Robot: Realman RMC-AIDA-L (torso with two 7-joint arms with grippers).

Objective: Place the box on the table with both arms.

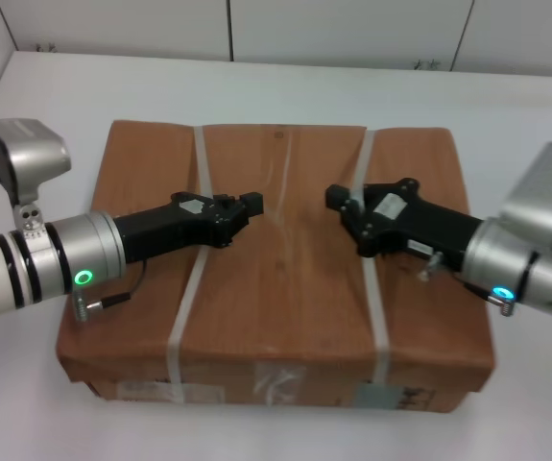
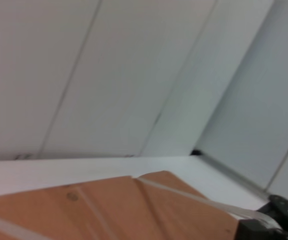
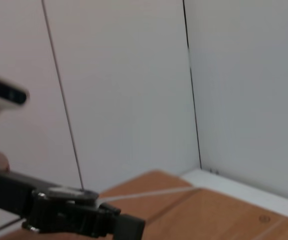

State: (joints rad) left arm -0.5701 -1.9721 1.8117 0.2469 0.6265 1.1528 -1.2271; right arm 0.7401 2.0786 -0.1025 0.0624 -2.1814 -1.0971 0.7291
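The box [image 1: 285,288], a flat brown carton with two white straps and labels on its near side, lies flat on the white table [image 1: 506,125]. My left gripper [image 1: 253,205] hovers just over the box top, left of its middle, shut and hooked under the left strap, pointing right. My right gripper [image 1: 335,198] hovers over the top right of the middle, shut and hooked under the right strap, pointing left. The two tips face each other a short gap apart. The box top also shows in the left wrist view [image 2: 108,210] and the right wrist view [image 3: 224,210], where the left gripper [image 3: 131,227] appears.
White panelled walls [image 1: 352,29] stand behind the table's far edge. Bare tabletop runs around the box on all sides. The right gripper [image 2: 271,222] shows at the edge of the left wrist view.
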